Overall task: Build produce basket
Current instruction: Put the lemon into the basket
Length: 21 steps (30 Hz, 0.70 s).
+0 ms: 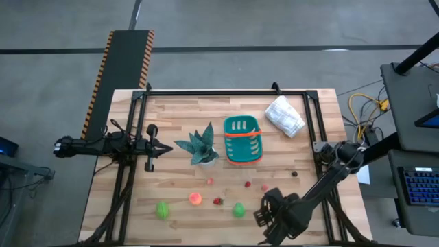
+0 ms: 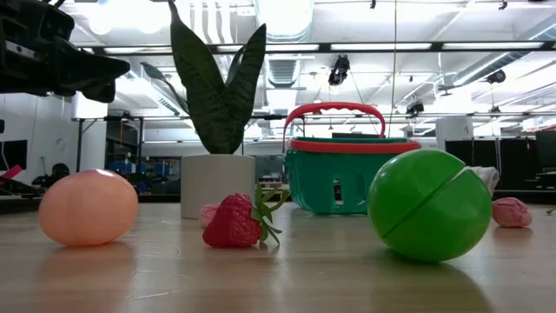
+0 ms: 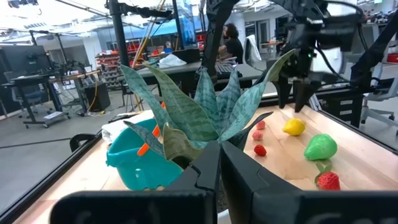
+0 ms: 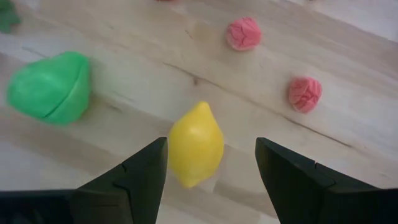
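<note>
Right end effector (image 4: 211,163) hovering low over the near part of the tabletop (image 1: 178,113), fingers (image 4: 134,180) spread apart with nothing gripped, straddling a yellow lemon (image 4: 195,144) lying on the wood between them. Beside the lemon, a green pepper (image 4: 48,84); farther off, two pink raspberry-like pieces (image 4: 244,33) and (image 4: 305,93), a little apart from each other. Left end effector (image 1: 159,147) parked at the left side of the tabletop, fingers (image 3: 202,180) pressed together and empty, pointing at the plant (image 1: 200,146). Basket (image 1: 242,139) upright near the middle of the tabletop, just right of the plant and near a white bag (image 1: 284,115) toward the far right corner; teal with an orange band and handle; contents not discernible. Rest of the produce scattered along the near half: a green ball (image 1: 162,209) at the left, an orange piece (image 1: 195,199) next, then a strawberry (image 1: 217,201), all well apart from the basket. Seen from the low camera, orange piece (image 2: 88,207), strawberry (image 2: 236,221) and green ball (image 2: 428,204) in a loose row in front, plant pot (image 2: 217,184) and basket (image 2: 347,169) behind them, a pink piece (image 2: 511,212) at the far right. In the room beyond, workbenches, chairs and a seated person (image 3: 231,45).
</note>
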Each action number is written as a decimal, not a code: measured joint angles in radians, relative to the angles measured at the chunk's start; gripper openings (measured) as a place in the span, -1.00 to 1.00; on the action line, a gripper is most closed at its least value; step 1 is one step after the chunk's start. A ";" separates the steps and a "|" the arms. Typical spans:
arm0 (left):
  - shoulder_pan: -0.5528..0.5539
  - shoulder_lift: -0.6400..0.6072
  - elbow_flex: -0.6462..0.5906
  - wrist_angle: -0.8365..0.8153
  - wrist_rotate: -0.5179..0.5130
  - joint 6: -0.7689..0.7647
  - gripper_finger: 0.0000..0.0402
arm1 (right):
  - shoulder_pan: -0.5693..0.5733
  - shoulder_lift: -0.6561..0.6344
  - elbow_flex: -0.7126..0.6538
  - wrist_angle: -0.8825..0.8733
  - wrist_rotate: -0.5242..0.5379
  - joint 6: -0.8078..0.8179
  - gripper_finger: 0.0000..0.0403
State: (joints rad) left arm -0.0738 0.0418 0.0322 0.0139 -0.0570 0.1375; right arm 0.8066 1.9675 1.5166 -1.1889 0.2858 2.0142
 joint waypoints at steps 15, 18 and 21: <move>0.000 0.000 0.000 0.002 0.000 0.000 -1.00 | -0.002 0.046 0.000 0.053 0.032 0.081 0.17; 0.000 0.000 0.000 0.001 0.000 0.000 -1.00 | -0.002 0.050 0.000 0.072 0.049 0.078 0.17; 0.000 0.000 0.000 0.001 0.000 0.000 -1.00 | -0.002 0.050 0.000 0.078 0.057 0.075 0.17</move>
State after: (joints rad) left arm -0.0742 0.0418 0.0322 0.0151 -0.0570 0.1375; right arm 0.8047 2.0178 1.5166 -1.1112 0.3430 2.0890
